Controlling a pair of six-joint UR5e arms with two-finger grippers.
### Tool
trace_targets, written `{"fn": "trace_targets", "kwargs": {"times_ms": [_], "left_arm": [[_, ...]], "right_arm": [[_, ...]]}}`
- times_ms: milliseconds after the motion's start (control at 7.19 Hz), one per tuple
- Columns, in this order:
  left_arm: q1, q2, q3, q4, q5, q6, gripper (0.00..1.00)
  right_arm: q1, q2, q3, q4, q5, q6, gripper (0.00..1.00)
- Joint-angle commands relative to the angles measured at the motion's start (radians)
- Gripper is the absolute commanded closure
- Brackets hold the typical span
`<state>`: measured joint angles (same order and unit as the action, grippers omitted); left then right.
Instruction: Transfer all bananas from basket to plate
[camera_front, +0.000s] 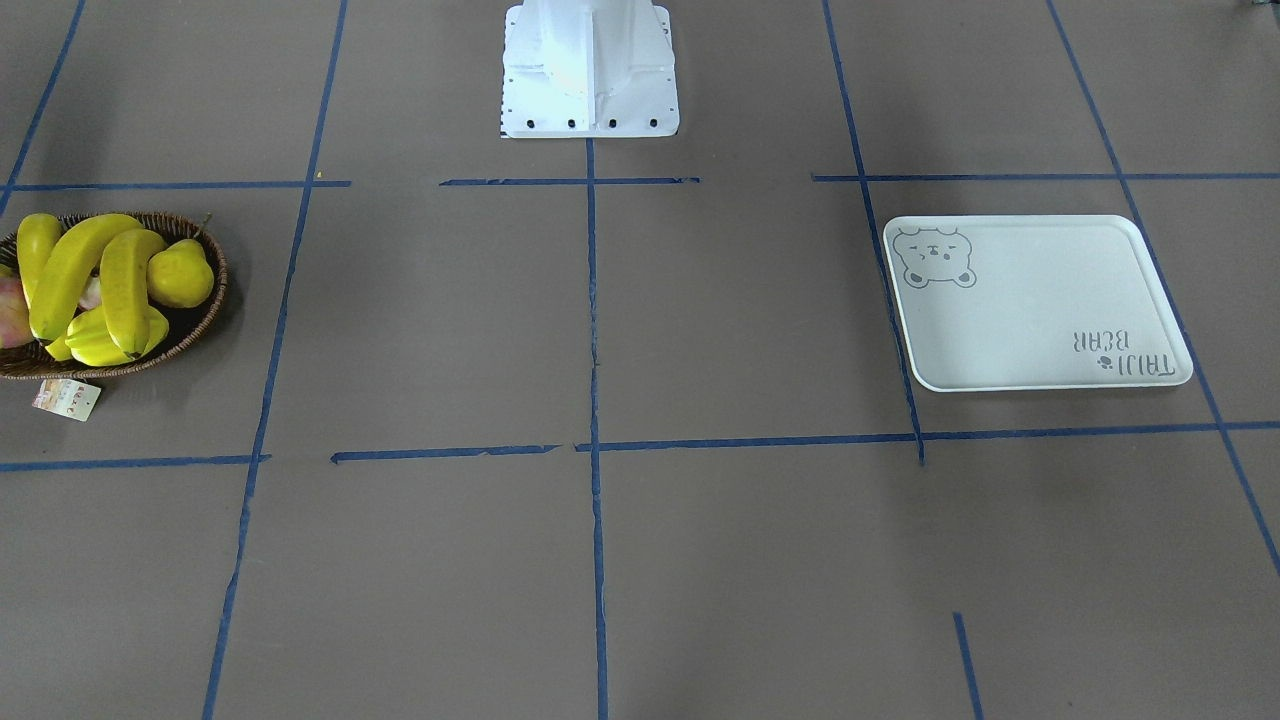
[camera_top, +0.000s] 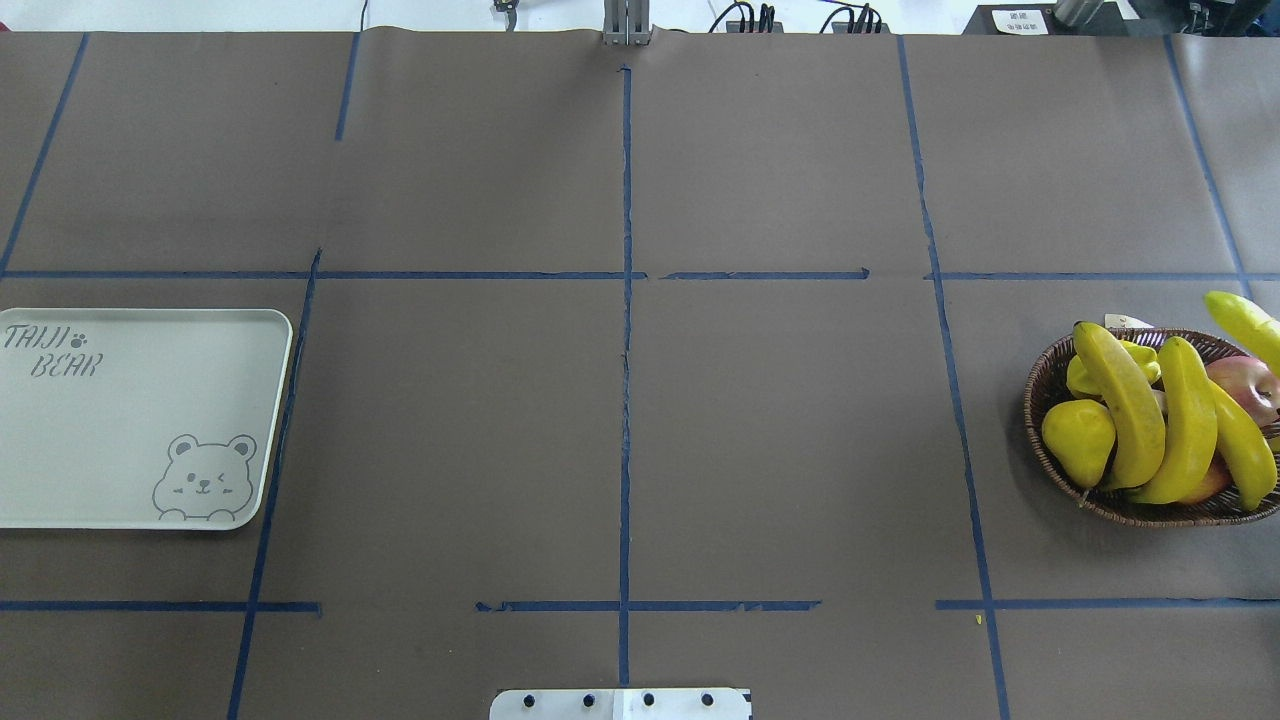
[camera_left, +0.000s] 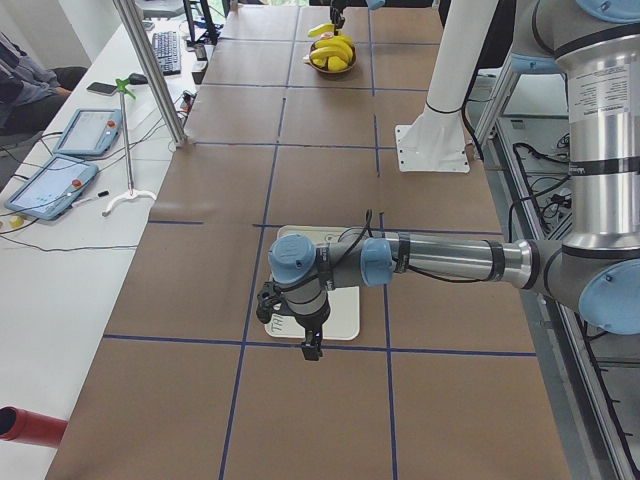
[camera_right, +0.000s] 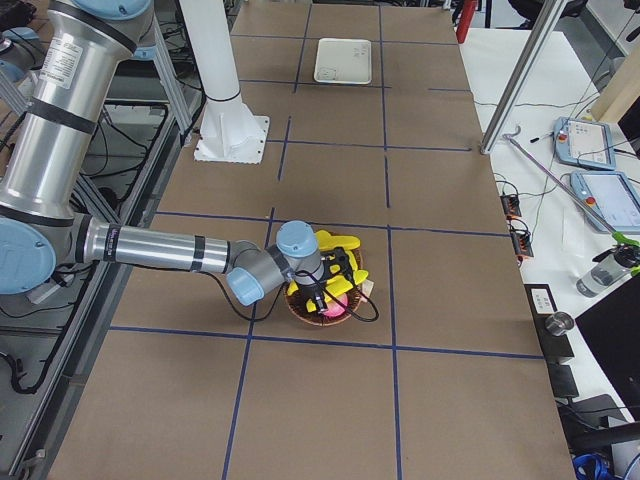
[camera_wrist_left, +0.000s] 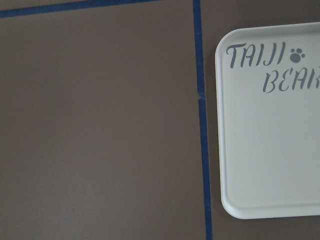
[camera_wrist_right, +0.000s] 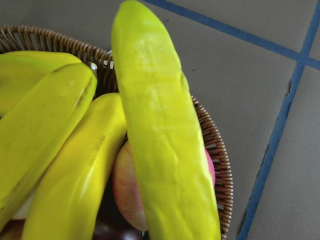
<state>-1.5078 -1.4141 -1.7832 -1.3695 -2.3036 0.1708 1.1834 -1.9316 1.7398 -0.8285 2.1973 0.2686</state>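
Observation:
The basket (camera_top: 1150, 512) sits at the table's right end and holds bananas (camera_top: 1125, 400) (camera_front: 70, 275) among other fruit. One banana (camera_top: 1245, 325) (camera_wrist_right: 160, 135) stands higher than the rest, over the basket's far rim. It fills the middle of the right wrist view, where no fingers show. My right gripper (camera_right: 338, 275) hovers over the basket (camera_right: 320, 310); it is partly shut, most likely on the raised banana. The white plate (camera_top: 120, 430) (camera_wrist_left: 270, 150) lies bare at the left end. My left gripper (camera_left: 311, 352) hangs over the plate's outer edge (camera_left: 345, 305); its state cannot be told.
A yellow pear (camera_top: 1078, 440), a red apple (camera_top: 1245, 385) and a ridged starfruit (camera_front: 105, 340) share the basket. A paper tag (camera_front: 67, 398) lies beside its rim. The robot's white base (camera_front: 590, 70) stands mid-table. Blue tape lines cross the brown surface.

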Motion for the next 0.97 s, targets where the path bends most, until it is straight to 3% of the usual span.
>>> {"fn": "trace_targets", "kwargs": {"times_ms": [0, 139, 417, 556, 835], "left_arm": [[0.072, -0.008, -0.01, -0.005, 0.004, -0.005, 0.0], [0.072, -0.032, -0.046, -0.011, -0.002, -0.008, 0.0], [0.064, -0.138, -0.059, -0.02, 0.004, -0.005, 0.0], [0.064, -0.141, -0.065, -0.054, -0.002, -0.004, 0.0], [0.064, -0.138, -0.064, -0.112, -0.008, -0.004, 0.0]], "right_arm": [[0.1, -0.003, 0.007, -0.02, 0.063, -0.038, 0.98], [0.125, 0.005, 0.033, -0.064, 0.08, -0.054, 0.99], [0.186, 0.019, 0.162, -0.276, 0.084, -0.107, 1.0], [0.209, 0.101, 0.203, -0.397, 0.073, -0.115, 1.0], [0.17, 0.248, 0.198, -0.509, 0.082, -0.082, 0.99]]}}
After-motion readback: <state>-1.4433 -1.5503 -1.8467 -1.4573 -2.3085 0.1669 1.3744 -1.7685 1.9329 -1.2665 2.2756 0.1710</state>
